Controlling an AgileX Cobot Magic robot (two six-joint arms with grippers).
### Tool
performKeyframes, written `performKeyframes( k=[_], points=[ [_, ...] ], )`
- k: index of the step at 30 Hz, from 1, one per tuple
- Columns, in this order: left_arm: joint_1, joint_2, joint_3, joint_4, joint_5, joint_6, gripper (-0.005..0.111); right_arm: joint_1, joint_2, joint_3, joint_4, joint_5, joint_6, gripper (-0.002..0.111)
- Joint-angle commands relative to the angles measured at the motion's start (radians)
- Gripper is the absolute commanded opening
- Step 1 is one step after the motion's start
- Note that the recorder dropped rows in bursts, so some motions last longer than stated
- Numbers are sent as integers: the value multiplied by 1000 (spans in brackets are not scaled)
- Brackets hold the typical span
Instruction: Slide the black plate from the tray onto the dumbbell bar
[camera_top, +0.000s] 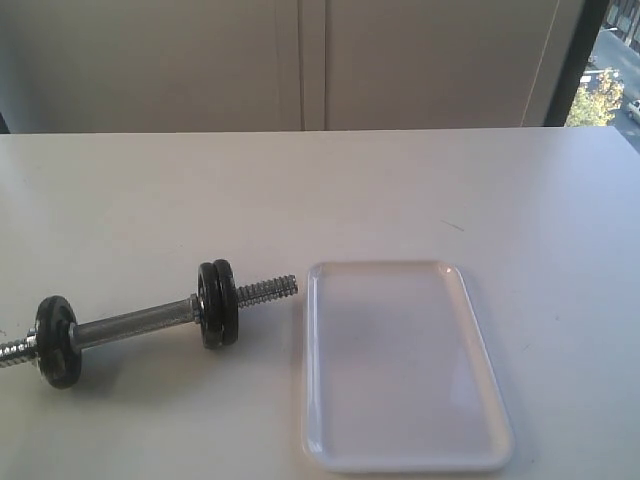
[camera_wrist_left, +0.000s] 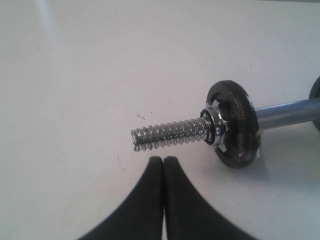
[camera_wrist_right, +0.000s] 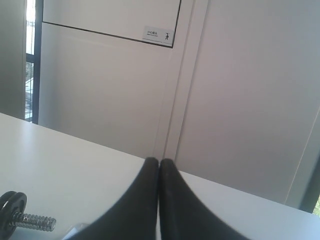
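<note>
The dumbbell bar (camera_top: 135, 325) lies on the table left of the white tray (camera_top: 400, 450), which holds nothing. Two black discs sit side by side near the bar's tray-side threaded end; the outer one is the black plate (camera_top: 227, 300). A third disc (camera_top: 55, 340) sits near the other end. In the left wrist view, my left gripper (camera_wrist_left: 163, 159) is shut and empty just off the threaded tip of the dumbbell bar (camera_wrist_left: 167, 134), beside a disc (camera_wrist_left: 237, 125) and its chrome collar (camera_wrist_left: 216, 129). My right gripper (camera_wrist_right: 159, 161) is shut and empty, raised and facing the wall. Neither gripper shows in the exterior view.
The white table (camera_top: 300, 190) runs back to a pale wall with panel doors (camera_top: 310, 60). A window (camera_top: 610, 80) is at the far right. In the right wrist view, the paired discs (camera_wrist_right: 11, 205) and a threaded end (camera_wrist_right: 35, 221) show low at the picture's edge.
</note>
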Motion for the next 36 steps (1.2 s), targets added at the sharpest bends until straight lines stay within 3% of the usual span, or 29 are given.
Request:
performKeyframes(
  k=[1,26,36],
  points=[
    [-27,-4,3,39,1,-18,0,2,-7,5,-3,-8,5,0],
    [-28,-4,3,32,-14,-18,0,2,-7,5,-3,-8,5,0],
    [-28,-4,3,32,-14,-18,0,69,-7,5,-8,-22,5,0]
  ],
)
